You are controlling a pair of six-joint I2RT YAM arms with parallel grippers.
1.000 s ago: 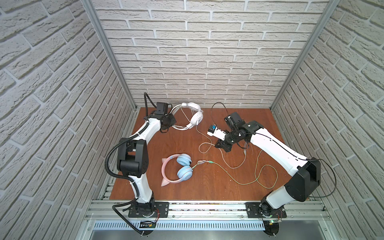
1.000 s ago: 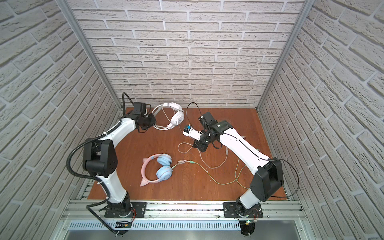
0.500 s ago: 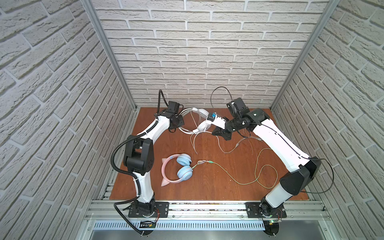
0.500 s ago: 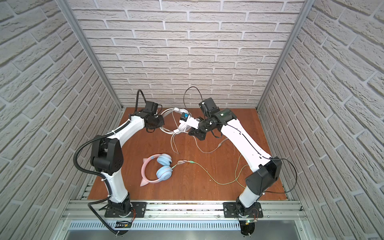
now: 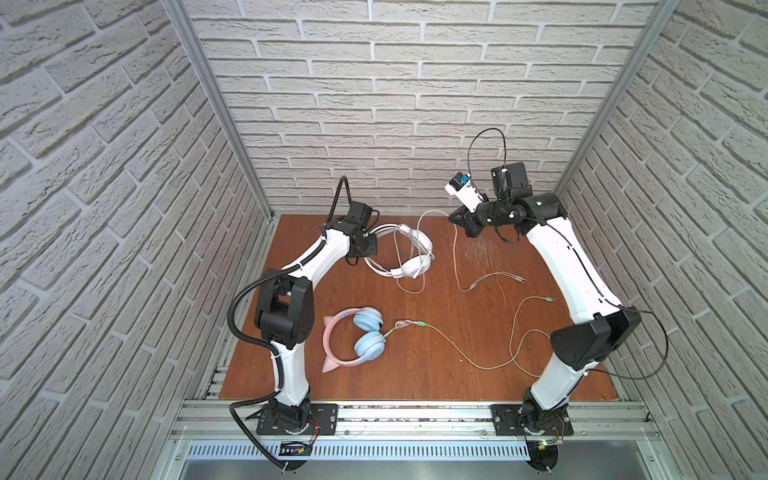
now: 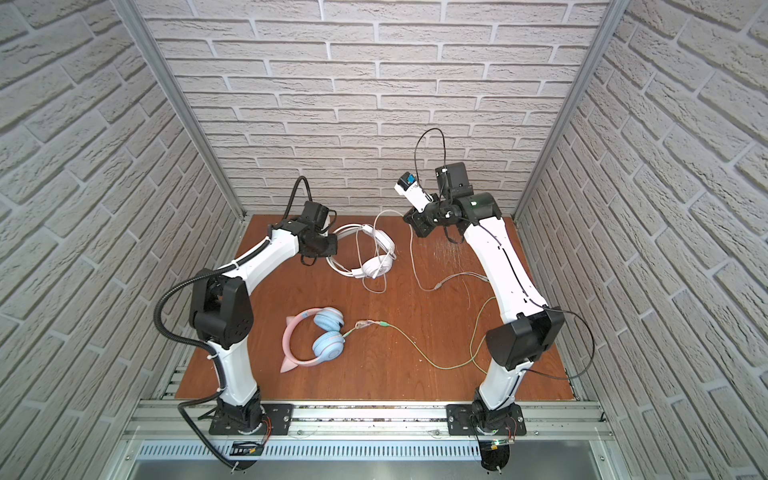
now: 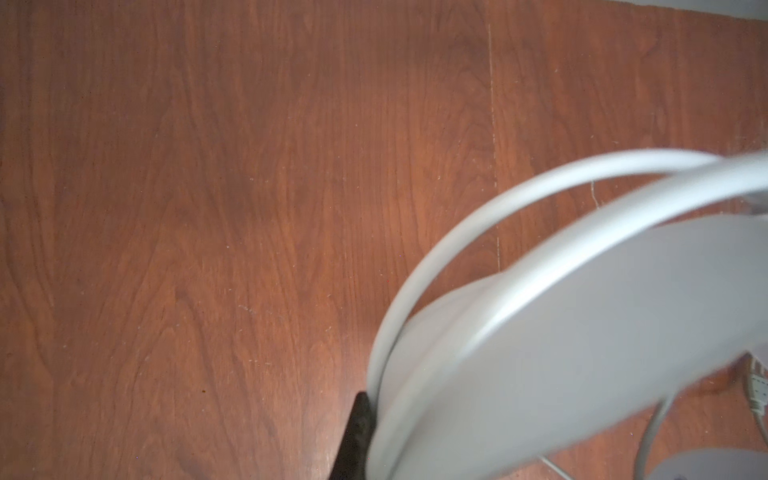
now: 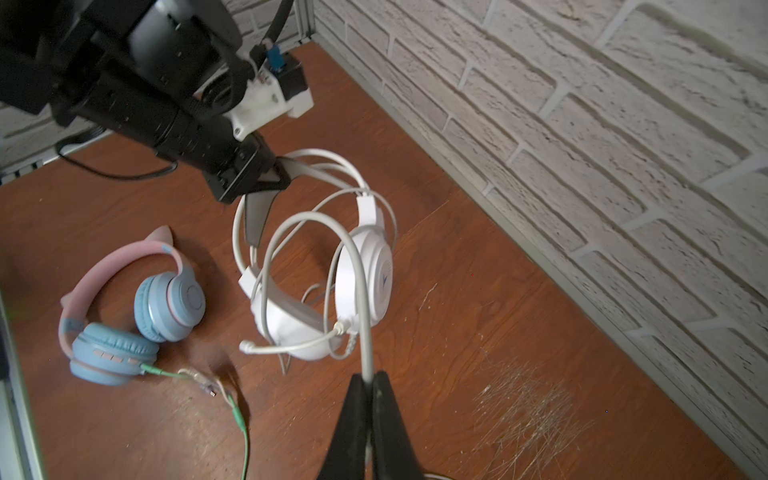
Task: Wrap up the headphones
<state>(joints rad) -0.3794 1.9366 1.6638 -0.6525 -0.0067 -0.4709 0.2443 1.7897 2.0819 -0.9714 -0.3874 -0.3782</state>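
Left arm stretched to the table's back, left claw clamped on white headphones' headband there; right arm raised, right claw pinching pale cable; pink cat-ear headphones front-left; right claw swung away rightward since half a second ago

White brick walls (three sides) enclose a scratched reddish wood tabletop.

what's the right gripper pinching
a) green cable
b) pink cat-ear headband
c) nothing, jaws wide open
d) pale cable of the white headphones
d: in the right wrist view the right gripper is shut on the pale cable that arcs over from the white headphones, while the green cable lies loose, away from the jaws.
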